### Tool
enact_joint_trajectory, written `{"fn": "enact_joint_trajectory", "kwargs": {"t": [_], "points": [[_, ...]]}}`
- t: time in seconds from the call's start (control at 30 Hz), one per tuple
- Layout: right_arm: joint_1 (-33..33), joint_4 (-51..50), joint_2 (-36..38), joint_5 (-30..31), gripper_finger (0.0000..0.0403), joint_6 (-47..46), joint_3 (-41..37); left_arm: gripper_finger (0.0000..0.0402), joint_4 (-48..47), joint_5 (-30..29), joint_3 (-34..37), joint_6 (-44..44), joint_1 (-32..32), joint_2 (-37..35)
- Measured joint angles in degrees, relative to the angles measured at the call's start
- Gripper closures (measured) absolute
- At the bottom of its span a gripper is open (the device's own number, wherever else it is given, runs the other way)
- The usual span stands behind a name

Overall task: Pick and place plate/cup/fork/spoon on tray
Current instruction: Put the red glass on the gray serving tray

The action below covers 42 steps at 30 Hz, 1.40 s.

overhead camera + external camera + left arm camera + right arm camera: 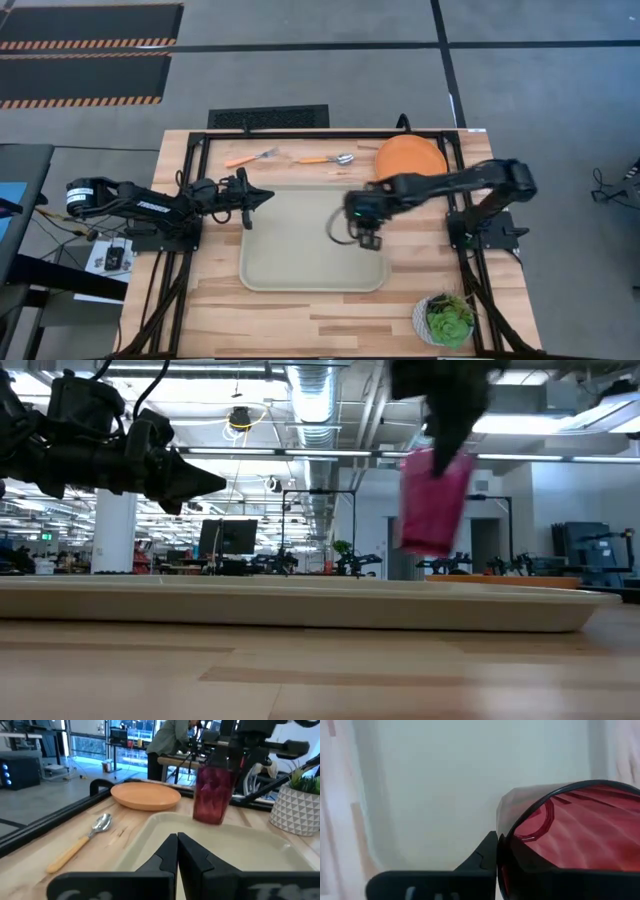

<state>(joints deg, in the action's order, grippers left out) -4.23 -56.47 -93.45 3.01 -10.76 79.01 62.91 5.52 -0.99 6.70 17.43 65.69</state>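
Note:
My right gripper (363, 236) is shut on the dark red cup (433, 500), which hangs above the pale tray (300, 255); the cup also shows in the left wrist view (214, 795). My left gripper (265, 196) is shut and empty, level above the tray's left rim. The orange plate (410, 157) lies on the table beyond the tray's far right corner. The spoon (327, 159) and the fork (252, 157) lie flat on the table along the far edge. My right gripper holds the cup by its rim (506, 836), one finger outside the wall (481, 858) and the other inside the cup. The fingers come from above, pointing down. The cup hangs below them, slightly tilted and lifted clear of the tray.
A white pot with a green plant (447, 320) stands at the table's near right corner. A person stands in the room beyond the table (175, 740). Black frame rails (300, 132) run along the table's edges.

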Motion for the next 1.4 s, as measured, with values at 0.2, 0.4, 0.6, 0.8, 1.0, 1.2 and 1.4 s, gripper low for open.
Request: {"fn": "enact_joint_trajectory", "kwargs": {"t": [0.2, 0.4, 0.6, 0.8, 1.0, 1.2, 1.4], "points": [[3.6, 2.4, -12.3, -3.4, 0.0388, 12.6, 8.9, 0.0401, -0.1, 0.0, -0.1, 0.0, 0.0, 0.0], [4.9, 0.5, -19.7, -5.6, 0.0377, 19.5, 17.5, 0.0401, -0.2, -0.1, -0.1, 0.0, 0.0, 0.0], [5.9, -1.0, -22.2, -6.0, 0.0384, 24.3, 20.8, 0.0401, -0.4, -0.2, -0.2, 0.0, 0.0, 0.0], [7.0, -0.8, -22.2, -6.0, 0.0366, 24.8, 20.8, 0.0401, -0.5, -0.2, -0.2, 0.0, 0.0, 0.0], [7.1, -0.8, -22.2, -6.2, 0.0361, 25.6, 20.8, 0.0401, -0.5, -0.2, -0.2, -0.2, 0.0, 0.0], [7.0, 0.0, -22.2, -6.2, 0.0365, 25.8, 20.8, 0.0401, -0.5, -0.2, -0.3, -0.2, 0.0, 0.0], [7.0, 1.7, -22.2, -6.2, 0.033, 25.8, 20.8, 0.0401, -0.7, -0.1, -0.3, -0.2, 0.0, 0.0]]}}
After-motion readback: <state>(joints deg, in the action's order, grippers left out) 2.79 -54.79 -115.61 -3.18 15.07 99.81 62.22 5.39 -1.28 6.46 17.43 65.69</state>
